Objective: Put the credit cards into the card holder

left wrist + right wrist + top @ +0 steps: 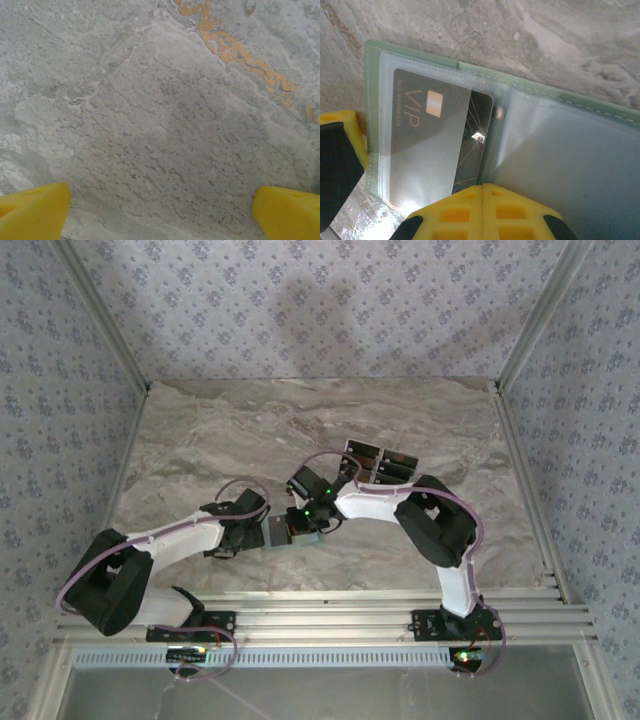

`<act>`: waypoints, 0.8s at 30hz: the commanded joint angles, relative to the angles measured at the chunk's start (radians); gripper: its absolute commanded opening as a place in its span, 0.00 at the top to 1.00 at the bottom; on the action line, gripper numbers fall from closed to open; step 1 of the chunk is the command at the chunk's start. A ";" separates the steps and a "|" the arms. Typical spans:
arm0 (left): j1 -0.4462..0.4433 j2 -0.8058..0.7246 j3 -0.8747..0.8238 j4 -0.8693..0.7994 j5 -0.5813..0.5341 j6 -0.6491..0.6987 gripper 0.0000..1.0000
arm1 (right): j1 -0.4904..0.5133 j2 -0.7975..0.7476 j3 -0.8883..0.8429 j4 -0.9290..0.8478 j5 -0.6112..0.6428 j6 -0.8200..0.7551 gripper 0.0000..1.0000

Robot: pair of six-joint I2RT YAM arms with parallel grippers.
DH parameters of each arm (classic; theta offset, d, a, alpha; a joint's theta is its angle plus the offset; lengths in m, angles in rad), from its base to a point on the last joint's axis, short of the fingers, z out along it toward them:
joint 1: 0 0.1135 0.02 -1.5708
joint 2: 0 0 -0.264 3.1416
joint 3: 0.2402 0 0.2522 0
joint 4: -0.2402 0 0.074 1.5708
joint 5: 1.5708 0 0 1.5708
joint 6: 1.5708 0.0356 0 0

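Card holder: pale sage-green soft wallet with clear sleeves (372,100), lying open on the grey marbled counter (150,100).
Done: one dark "VIP" card (435,140) is mostly sleeved, with one end apparently out.
Left: several dark flat cards (380,465) lie nearby on the counter.
Right claw (482,195): together, at that card's edge.
Left claw (160,215): apart, empty.

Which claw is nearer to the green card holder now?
Right. The right claw is shut directly at the open card holder; the left claw stands open over bare table beside it.
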 commanded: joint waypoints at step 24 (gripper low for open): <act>0.002 0.058 0.016 0.065 0.051 0.032 0.02 | -0.010 -0.040 -0.041 0.025 -0.008 0.020 0.92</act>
